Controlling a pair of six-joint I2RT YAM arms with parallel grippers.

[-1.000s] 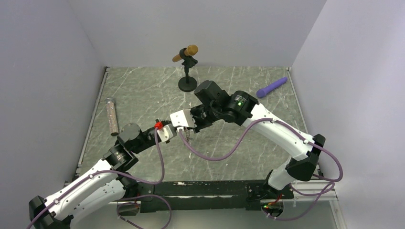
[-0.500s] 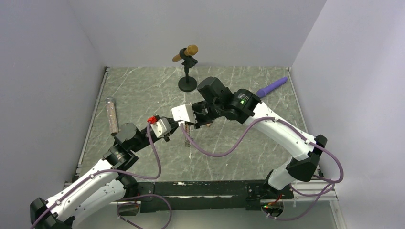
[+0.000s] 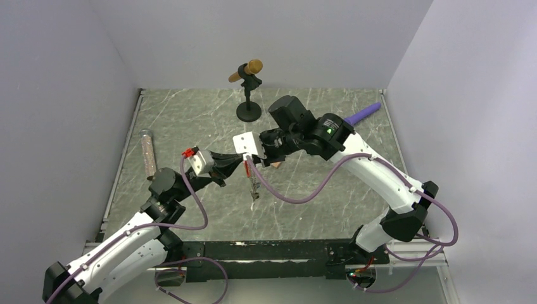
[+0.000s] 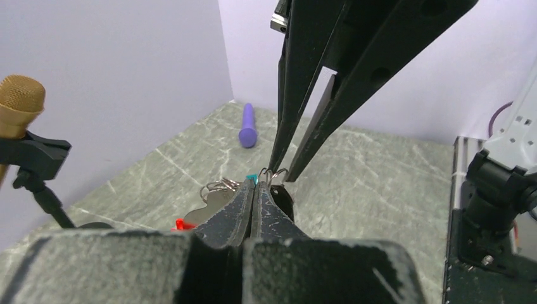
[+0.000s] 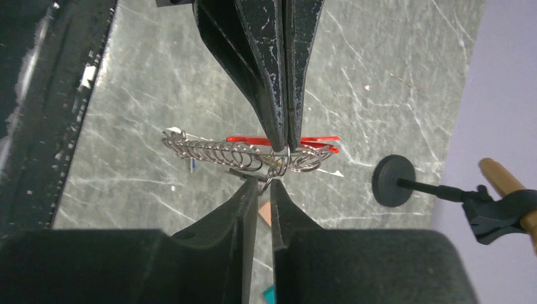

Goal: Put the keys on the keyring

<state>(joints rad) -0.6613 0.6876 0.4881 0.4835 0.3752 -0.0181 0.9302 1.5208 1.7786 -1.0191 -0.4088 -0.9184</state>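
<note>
We find the keyring (image 3: 254,185) lifted off the table (image 3: 190,126), around the middle of it, pinched where our two arms meet tip to tip. The left gripper (image 4: 255,190) reaches in from the near left, and its jaws are pressed fully together on the wire loops at the top of the bunch. The right gripper (image 5: 265,187) comes in from the far right. Its jaws are closed to a thin slit, with a small wire loop of the same bunch caught between the tips.

From that shared pinch the silvery chain (image 5: 212,152) hangs down toward the table in the overhead view. In the right wrist view its long axis runs crosswise to both pairs of fingers, with the red clip (image 5: 315,139) at the end nearer the microphone stand (image 5: 393,180). A blue tag (image 5: 190,165) dangles just below the chain.

We cannot pick out the keys with any confidence. A dark sliver sits beside the right gripper's loop, but it is too small to name.

As we judge it, the coming move turns on that loop. It lies directly between the two sets of tips, touching both, so neither arm is nearer. Any threading must run along the line joining the tips, across the chain's axis.
</note>
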